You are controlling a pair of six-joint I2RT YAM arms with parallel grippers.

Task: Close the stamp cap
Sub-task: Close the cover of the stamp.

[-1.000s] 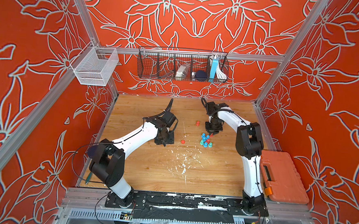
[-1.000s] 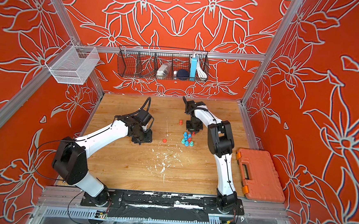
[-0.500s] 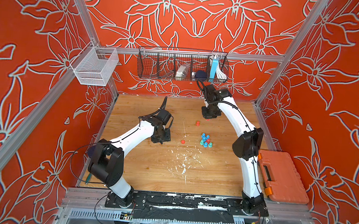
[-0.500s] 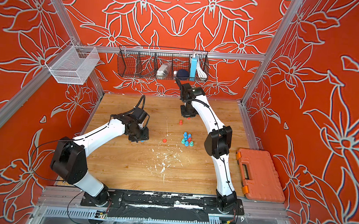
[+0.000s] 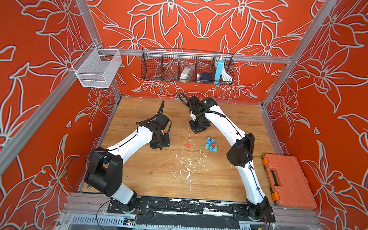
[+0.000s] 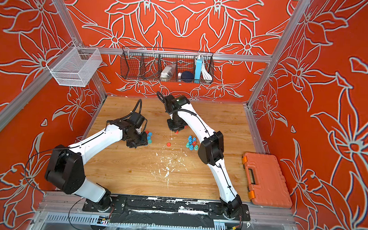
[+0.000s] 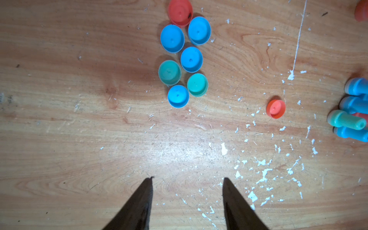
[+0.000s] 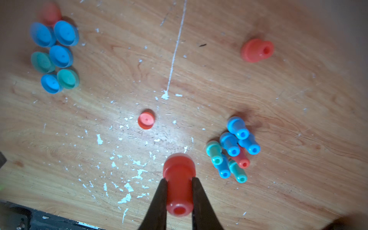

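Observation:
My right gripper point(image 8: 179, 179) is shut on a red stamp point(image 8: 178, 187), held above the table; in both top views it hangs left of the stamp pile point(image 5: 197, 129) point(image 6: 176, 129). A lone red cap point(image 8: 146, 120) point(image 5: 187, 145) point(image 6: 168, 144) point(image 7: 275, 109) lies on the wood between the arms. My left gripper point(image 7: 187, 178) point(image 5: 160, 143) is open over bare wood with nothing between its fingers, a little way from the red cap.
Several loose blue, green and red caps point(image 7: 183, 59) point(image 6: 149, 137) lie beside the left gripper. A pile of blue, green and red stamps point(image 8: 233, 147) point(image 5: 210, 144) lies right of the red cap. Another red stamp point(image 8: 256, 49) stands apart. An orange case point(image 5: 284, 180) sits at the right edge.
The right gripper swung to the back of the table, then came forward and left with the red stamp. The left gripper drifted slightly left, uncovering the loose caps.

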